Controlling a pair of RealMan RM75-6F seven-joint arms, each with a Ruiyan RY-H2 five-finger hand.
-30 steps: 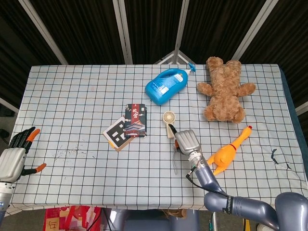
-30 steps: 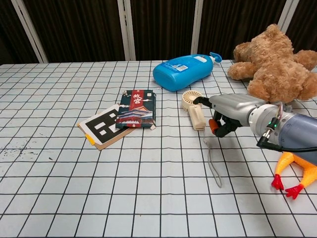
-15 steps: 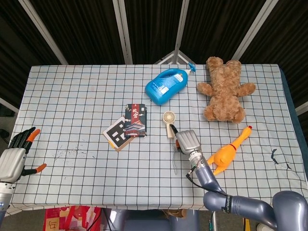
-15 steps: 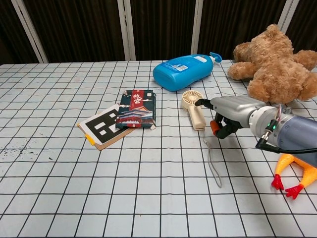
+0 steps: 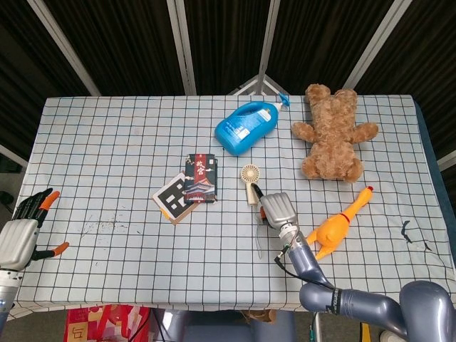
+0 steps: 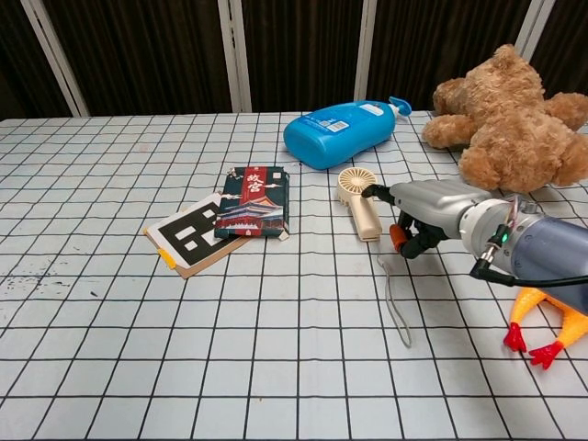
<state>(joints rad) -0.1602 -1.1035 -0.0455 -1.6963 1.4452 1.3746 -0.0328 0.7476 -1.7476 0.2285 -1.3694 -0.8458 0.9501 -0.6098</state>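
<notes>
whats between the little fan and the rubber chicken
The right hand lies between the handheld fan and the rubber chicken, close beside the fan's handle. The head view shows it best; the chest view agrees.

Right hand (image 6: 424,213) low, fingers (image 6: 404,241) curled; left hand (image 5: 20,234) spread

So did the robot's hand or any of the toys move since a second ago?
Hardly. The right hand dipped slightly beside the little fan, holding nothing. The left hand, fan, blue bottle, teddy bear and rubber chicken stayed put.
</notes>
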